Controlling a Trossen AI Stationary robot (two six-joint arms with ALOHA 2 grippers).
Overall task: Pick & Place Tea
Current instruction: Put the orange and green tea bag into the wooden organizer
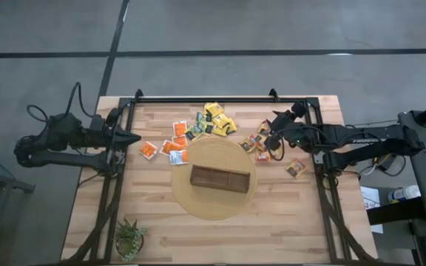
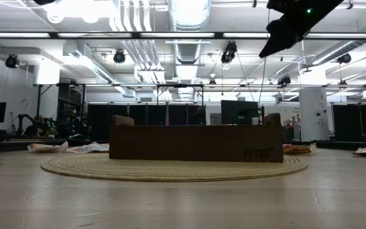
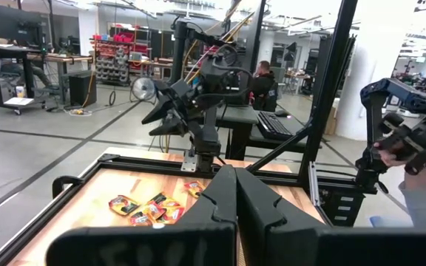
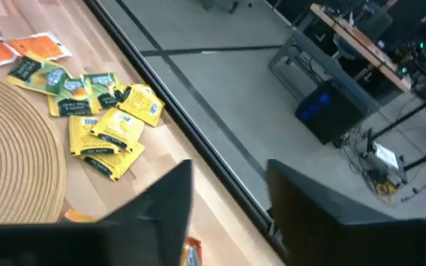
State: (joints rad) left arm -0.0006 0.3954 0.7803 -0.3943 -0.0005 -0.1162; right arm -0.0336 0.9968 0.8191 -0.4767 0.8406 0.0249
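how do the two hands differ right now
The left hand is shut, its fingers pressed together; the right hand is open, with a clear gap. The left waits at the table's left edge, away from the tea; the right hangs over the sachets near the mat. Both hold nothing.

The left claw (image 1: 133,137) hangs shut at the tabletop's left edge, while the right claw (image 1: 267,141), fingers parted, reaches in from the right edge.

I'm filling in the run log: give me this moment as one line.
left gripper: shut, waiting at table's left edge | right gripper: open, empty, above sachets right of mat | box: on mat
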